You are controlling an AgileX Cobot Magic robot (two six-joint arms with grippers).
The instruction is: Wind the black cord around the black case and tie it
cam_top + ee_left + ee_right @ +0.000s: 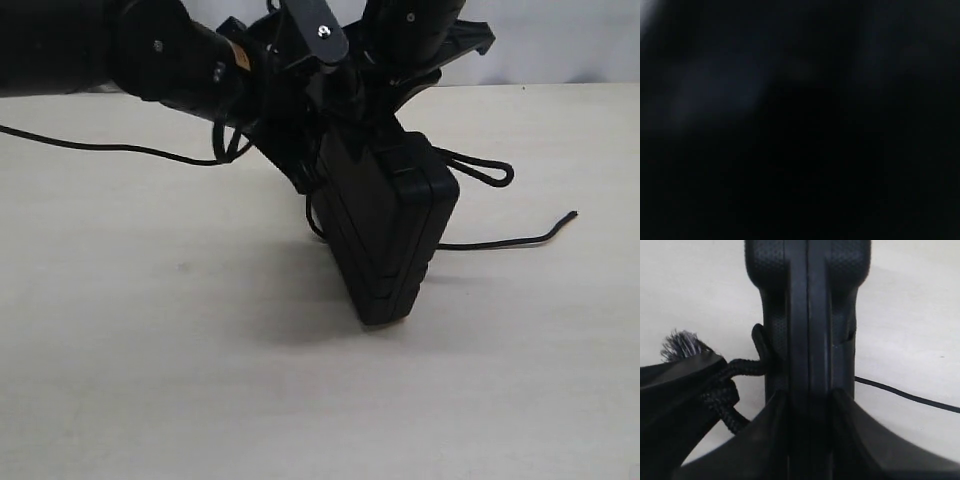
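The black case (390, 225) stands tilted on one edge at the centre of the frame, with the right gripper (809, 394) clamped on the narrow handle at its top, a finger on each side. The black cord (500, 243) trails over the table (150, 350) to the case's right, its frayed tuft (680, 342) beside one face. The left gripper (285, 150) crowds the case's upper left, and its jaws stand nearly closed. Wrapping looks under way, and the next move calls for carrying the cord round while the case stays upright
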